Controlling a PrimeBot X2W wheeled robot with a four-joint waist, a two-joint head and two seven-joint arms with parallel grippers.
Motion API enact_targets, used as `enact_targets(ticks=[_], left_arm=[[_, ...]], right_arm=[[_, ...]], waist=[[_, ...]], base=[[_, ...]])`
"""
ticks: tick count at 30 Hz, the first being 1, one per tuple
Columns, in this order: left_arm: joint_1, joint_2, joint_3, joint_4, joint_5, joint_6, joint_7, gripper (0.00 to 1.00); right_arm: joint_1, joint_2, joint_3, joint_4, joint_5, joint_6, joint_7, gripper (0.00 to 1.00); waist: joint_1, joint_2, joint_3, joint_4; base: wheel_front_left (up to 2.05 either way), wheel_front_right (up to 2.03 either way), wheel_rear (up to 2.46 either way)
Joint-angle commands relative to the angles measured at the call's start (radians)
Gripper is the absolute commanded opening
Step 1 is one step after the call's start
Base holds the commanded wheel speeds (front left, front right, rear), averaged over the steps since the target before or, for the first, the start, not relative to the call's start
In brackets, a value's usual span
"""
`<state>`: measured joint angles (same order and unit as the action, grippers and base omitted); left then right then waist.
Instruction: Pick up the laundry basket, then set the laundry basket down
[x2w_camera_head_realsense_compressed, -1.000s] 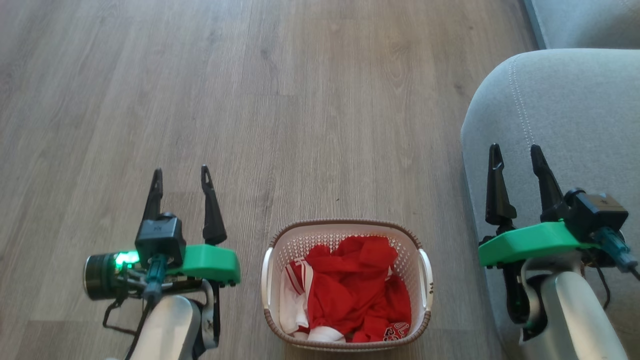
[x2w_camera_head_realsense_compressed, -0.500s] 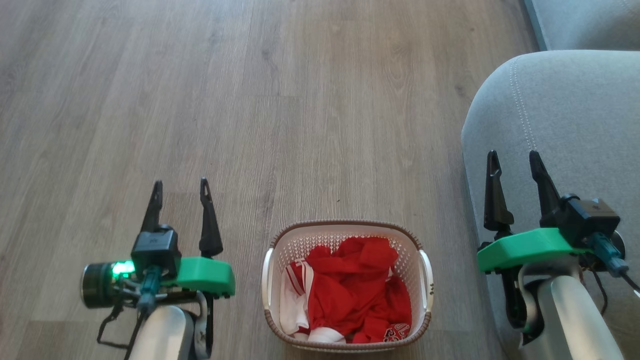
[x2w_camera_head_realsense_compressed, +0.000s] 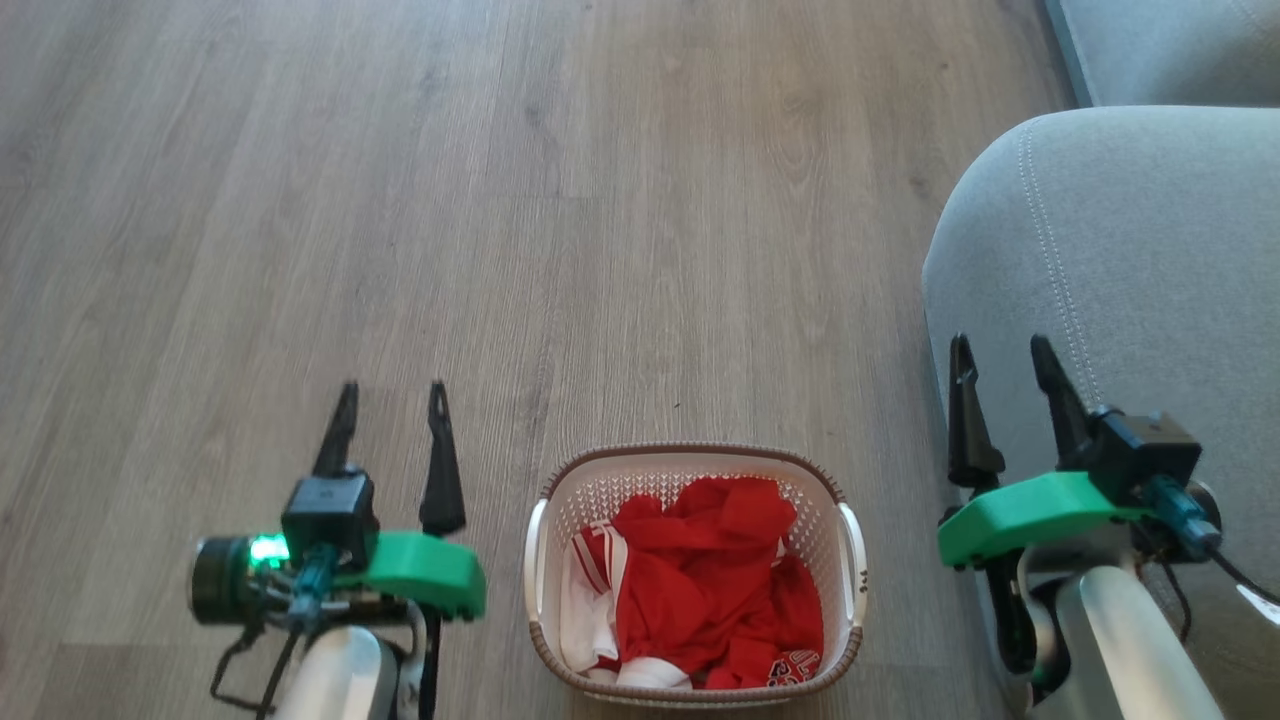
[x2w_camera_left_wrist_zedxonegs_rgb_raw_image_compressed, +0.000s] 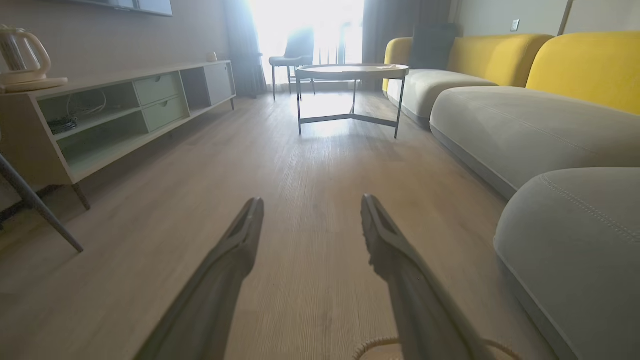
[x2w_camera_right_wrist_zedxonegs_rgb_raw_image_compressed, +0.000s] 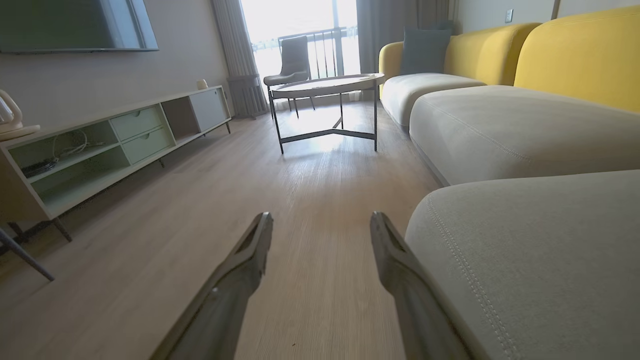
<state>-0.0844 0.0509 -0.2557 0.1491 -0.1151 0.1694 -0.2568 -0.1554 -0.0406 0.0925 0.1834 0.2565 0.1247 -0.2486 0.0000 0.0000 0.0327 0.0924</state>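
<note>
The laundry basket (x2w_camera_head_realsense_compressed: 842, 500), cream-white and perforated with a brown woven-look rim and white side handles, sits on the wood floor at the bottom middle of the head view, holding red and white clothes. My left gripper (x2w_camera_head_realsense_compressed: 393, 392) hovers open to the basket's left, apart from it. Off to the basket's right, my right gripper (x2w_camera_head_realsense_compressed: 1002, 348) is open beside the grey sofa arm, touching nothing. Both wrist views look along the floor, with the left gripper (x2w_camera_left_wrist_zedxonegs_rgb_raw_image_compressed: 310, 201) and the right gripper (x2w_camera_right_wrist_zedxonegs_rgb_raw_image_compressed: 322, 216) spread and nothing between the fingers.
A grey sofa (x2w_camera_head_realsense_compressed: 1130, 250) crowds the right side, close to my right arm. Farther down the room stand a round coffee table (x2w_camera_right_wrist_zedxonegs_rgb_raw_image_compressed: 327, 82), a chair (x2w_camera_right_wrist_zedxonegs_rgb_raw_image_compressed: 290, 55) and yellow-backed sofa sections (x2w_camera_left_wrist_zedxonegs_rgb_raw_image_compressed: 585, 65). A low media cabinet (x2w_camera_left_wrist_zedxonegs_rgb_raw_image_compressed: 125, 110) lines the left wall.
Both grippers have drawn back toward me and lower in the head view. The left one also shifted right, closer to the basket, and the right one slightly left. The basket stays put.
</note>
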Motion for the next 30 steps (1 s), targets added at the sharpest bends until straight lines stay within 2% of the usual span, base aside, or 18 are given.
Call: enact_targets(ticks=[1, 6, 13, 20, 30], left_arm=[[-0.03, 0.0, 0.027, -0.013, -0.012, -0.009, -0.005, 1.0], [-0.039, -0.001, 0.029, 0.042, -0.092, -0.053, -0.005, 1.0], [-0.045, -0.001, 0.039, 0.054, -0.122, -0.089, -0.005, 1.0], [-0.043, -0.001, 0.044, 0.106, -0.171, -0.102, -0.005, 1.0], [-0.049, -0.001, 0.036, 0.13, -0.154, -0.1, -0.005, 1.0]], right_arm=[[-0.016, -0.01, 0.023, -0.016, 0.011, 0.006, -0.013, 1.0], [-0.024, -0.01, 0.022, 0.055, 0.024, 0.006, -0.013, 1.0], [-0.046, -0.01, 0.035, 0.143, 0.026, 0.006, -0.013, 1.0], [-0.059, -0.01, 0.043, 0.17, 0.025, 0.006, -0.013, 1.0], [-0.06, -0.01, 0.045, 0.172, 0.024, 0.006, -0.013, 1.0]], waist=[[0.0, 0.0, 0.002, -0.001], [0.0, 0.0, 0.01, -0.002], [0.0, 0.0, 0.019, -0.006], [0.0, 0.0, 0.021, -0.008], [0.0, 0.0, 0.017, -0.007]], base=[[0.0, 0.0, 0.0], [0.0, 0.0, 0.0], [0.0, 0.0, 0.0], [0.0, 0.0, 0.0], [0.0, 0.0, 0.0]])
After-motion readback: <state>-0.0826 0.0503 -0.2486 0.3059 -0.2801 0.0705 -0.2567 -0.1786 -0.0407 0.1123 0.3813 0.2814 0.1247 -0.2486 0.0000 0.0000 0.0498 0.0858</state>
